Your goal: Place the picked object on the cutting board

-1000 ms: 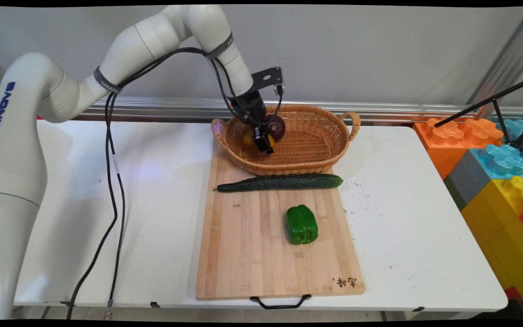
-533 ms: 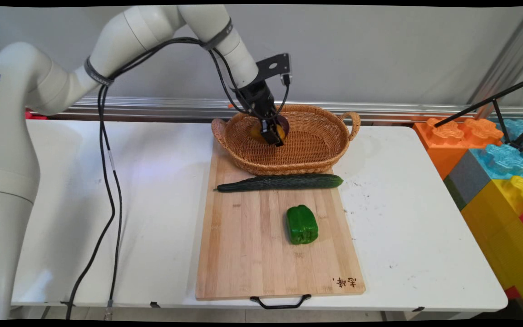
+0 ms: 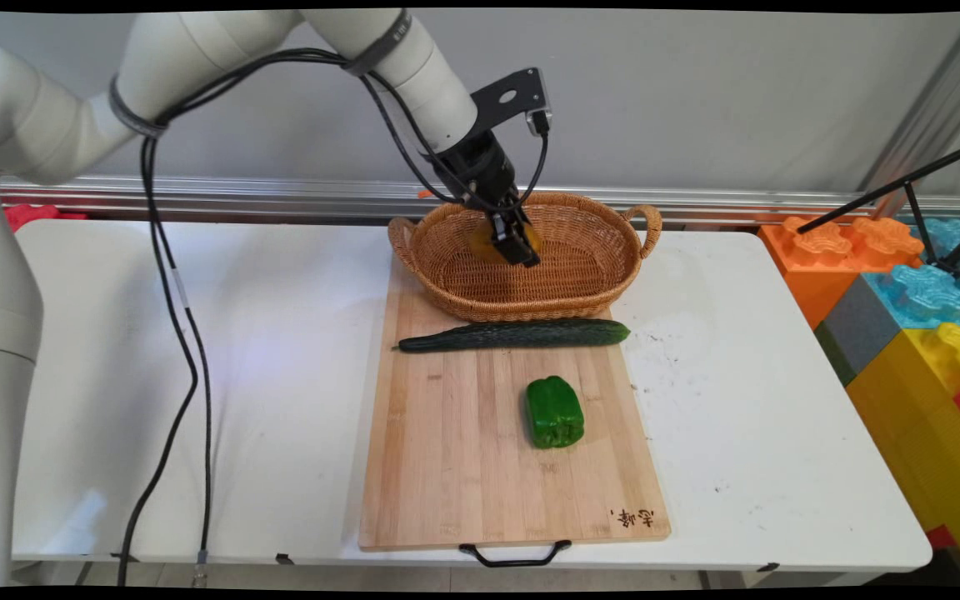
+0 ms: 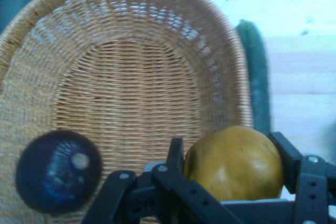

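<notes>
Claw (image 4: pixel 231 163) closed on a yellow fruit (image 4: pixel 236 161), lifted above the basket (image 3: pixel 588 275); dark plum (image 4: pixel 58 171) rests inside at 9 o'clock

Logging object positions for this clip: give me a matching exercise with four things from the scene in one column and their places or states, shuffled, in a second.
Things:
1. yellow fruit
2. dark purple fruit
3. cucumber
4. green pepper

Places or states:
A. lies on the cutting board right beside the near wall of the basket
B. sits on the basket's floor, apart from the claw
C. gripped between the claw's fingers, over the basket
D. alone on the cutting board, nearer the camera than the cucumber

Pairs: 1-C, 2-B, 3-A, 4-D
</notes>
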Robot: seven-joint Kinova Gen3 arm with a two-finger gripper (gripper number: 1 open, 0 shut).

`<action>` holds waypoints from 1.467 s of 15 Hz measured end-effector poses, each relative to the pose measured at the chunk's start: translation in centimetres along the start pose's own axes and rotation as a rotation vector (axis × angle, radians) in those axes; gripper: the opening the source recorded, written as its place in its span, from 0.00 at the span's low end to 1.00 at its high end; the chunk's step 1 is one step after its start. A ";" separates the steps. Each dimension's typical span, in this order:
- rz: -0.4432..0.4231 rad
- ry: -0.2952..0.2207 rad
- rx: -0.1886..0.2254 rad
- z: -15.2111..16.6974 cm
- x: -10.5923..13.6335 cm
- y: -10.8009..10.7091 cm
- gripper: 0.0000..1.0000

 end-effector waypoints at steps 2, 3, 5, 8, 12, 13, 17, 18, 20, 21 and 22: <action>-0.027 0.000 -0.006 -1.0 0.0 1.6 0.00; -0.039 -0.004 -0.010 -1.4 -0.2 2.3 0.00; -0.071 -0.019 -0.028 -2.5 -0.8 4.5 0.00; -0.114 -0.053 -0.068 -3.6 -2.7 8.0 0.00; -0.135 -0.075 -0.121 -3.6 -6.1 11.7 0.00; -0.135 -0.076 -0.136 -3.2 -7.0 12.5 0.00; -0.127 -0.086 -0.172 -0.6 -10.2 14.5 0.00; -0.123 -0.089 -0.175 0.0 -10.8 14.7 0.00; -0.114 -0.092 -0.177 1.0 -11.7 15.0 0.00; -0.108 -0.093 -0.178 1.5 -12.2 15.1 0.00; -0.101 -0.093 -0.177 2.1 -12.7 15.3 0.00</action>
